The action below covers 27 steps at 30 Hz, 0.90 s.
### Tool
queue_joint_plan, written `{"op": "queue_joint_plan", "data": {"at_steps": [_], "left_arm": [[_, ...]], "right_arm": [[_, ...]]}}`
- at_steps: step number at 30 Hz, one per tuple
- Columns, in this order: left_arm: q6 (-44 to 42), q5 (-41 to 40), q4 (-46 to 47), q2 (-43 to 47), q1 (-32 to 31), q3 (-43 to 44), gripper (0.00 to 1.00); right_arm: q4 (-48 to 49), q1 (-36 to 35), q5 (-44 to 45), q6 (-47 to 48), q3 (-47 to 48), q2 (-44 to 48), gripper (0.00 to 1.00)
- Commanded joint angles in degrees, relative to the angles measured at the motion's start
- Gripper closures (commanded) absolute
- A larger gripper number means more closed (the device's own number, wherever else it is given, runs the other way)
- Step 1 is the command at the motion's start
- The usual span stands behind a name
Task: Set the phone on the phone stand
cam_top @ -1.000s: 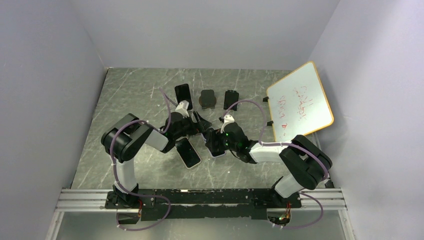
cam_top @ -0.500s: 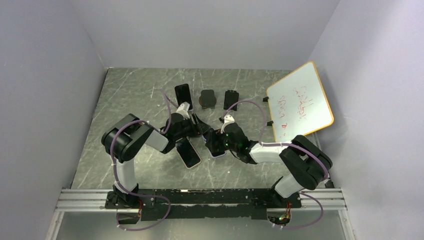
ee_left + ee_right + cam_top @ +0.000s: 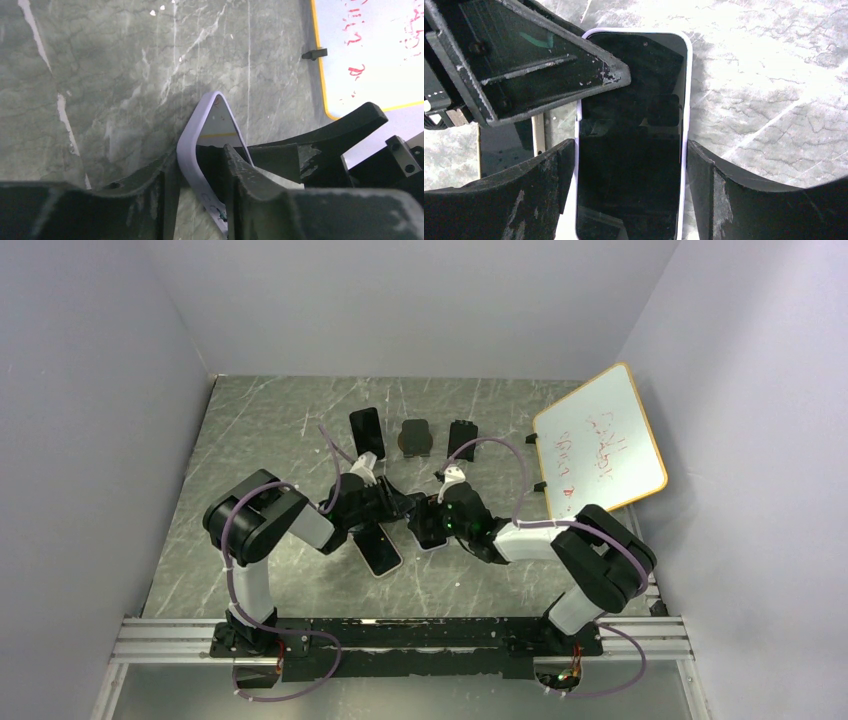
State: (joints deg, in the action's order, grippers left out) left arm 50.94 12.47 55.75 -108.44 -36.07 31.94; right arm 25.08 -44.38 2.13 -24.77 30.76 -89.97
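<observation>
The phone [image 3: 631, 100], with a dark screen and a pale lilac case, hangs between both grippers at mid-table [image 3: 428, 536]. My right gripper [image 3: 630, 145] is shut across its width, a finger on each long side. My left gripper [image 3: 197, 155] has drawn in on the two faces at the phone's [image 3: 212, 120] far end, with one finger against the case. In the top view the left gripper [image 3: 405, 508] meets the right gripper [image 3: 425, 525] head on. Two dark phone stands [image 3: 415, 437] [image 3: 462, 438] sit at the back of the table, apart from both arms.
A second phone [image 3: 381, 552] lies flat just in front of the left gripper. Another dark phone [image 3: 367, 430] stands upright at the back left of the stands. A whiteboard [image 3: 600, 440] leans against the right wall. Grey walls close in three sides.
The left gripper has slid a little toward the front, and its jaws have narrowed round the phone's end. The right gripper kept its hold and barely moved.
</observation>
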Motion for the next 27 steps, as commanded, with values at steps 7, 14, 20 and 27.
{"op": "queue_joint_plan", "data": {"at_steps": [7, 14, 20, 27], "left_arm": [[-0.45, 2.84, 1.38, -1.15, -0.58, 0.48, 0.95], [-3.01, 6.28, 3.67, -0.31, -0.07, 2.12, 0.95], [-5.78, 15.62, 9.40, 0.76, 1.61, 3.63, 0.95], [-9.25, 25.56, 9.17, 2.87, 3.71, 6.01, 0.95]], "right_arm": [[-2.57, -0.36, -0.28, 0.71, -0.30, -1.71, 0.28], [-2.70, -0.33, -1.90, 5.19, 0.60, 0.52, 0.02], [-4.84, 2.74, -8.68, 10.53, 1.76, 7.62, 0.00], [0.55, 20.48, -27.84, 7.34, -3.18, 19.62, 0.01]]}}
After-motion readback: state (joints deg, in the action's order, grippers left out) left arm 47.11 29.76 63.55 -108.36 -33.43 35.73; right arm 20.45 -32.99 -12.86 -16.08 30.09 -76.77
